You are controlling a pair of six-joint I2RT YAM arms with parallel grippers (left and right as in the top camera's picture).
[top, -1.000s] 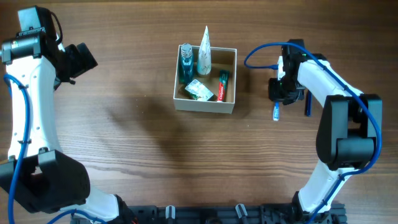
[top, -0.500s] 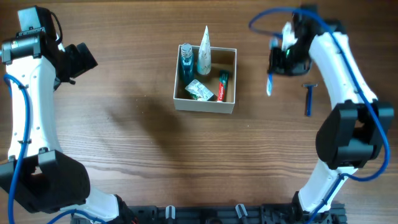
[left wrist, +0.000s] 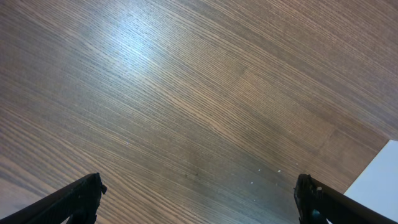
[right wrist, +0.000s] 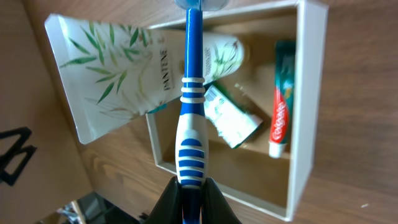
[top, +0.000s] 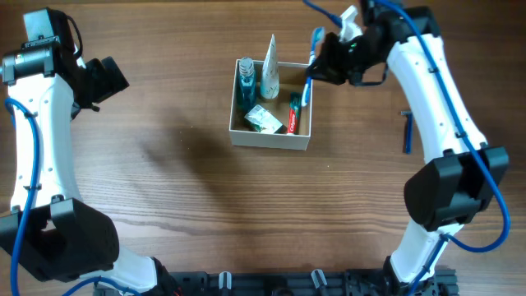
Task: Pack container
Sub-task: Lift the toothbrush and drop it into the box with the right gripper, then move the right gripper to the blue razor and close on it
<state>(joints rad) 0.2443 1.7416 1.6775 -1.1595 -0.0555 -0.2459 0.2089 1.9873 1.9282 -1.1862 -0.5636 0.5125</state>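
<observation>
The container point(top: 272, 139) is a square white-walled box with a tan inside at the table's centre. It holds a blue bottle point(top: 246, 82), a white Pantene tube point(top: 270, 64), a green packet point(top: 264, 120) and a red toothpaste tube point(top: 295, 113). My right gripper point(top: 322, 59) is shut on a blue-and-white toothbrush point(top: 311, 69) and holds it over the container's right rim. In the right wrist view the toothbrush point(right wrist: 192, 118) points over the container point(right wrist: 309, 93). My left gripper point(left wrist: 196, 199) is open and empty over bare wood at the far left.
A blue razor point(top: 406, 130) lies on the table right of the container, beside my right arm. A white edge point(left wrist: 380, 183) shows at the lower right of the left wrist view.
My right gripper lifted the toothbrush off the table at the right and carried it up and left to the container's right rim. The left arm has not moved.
</observation>
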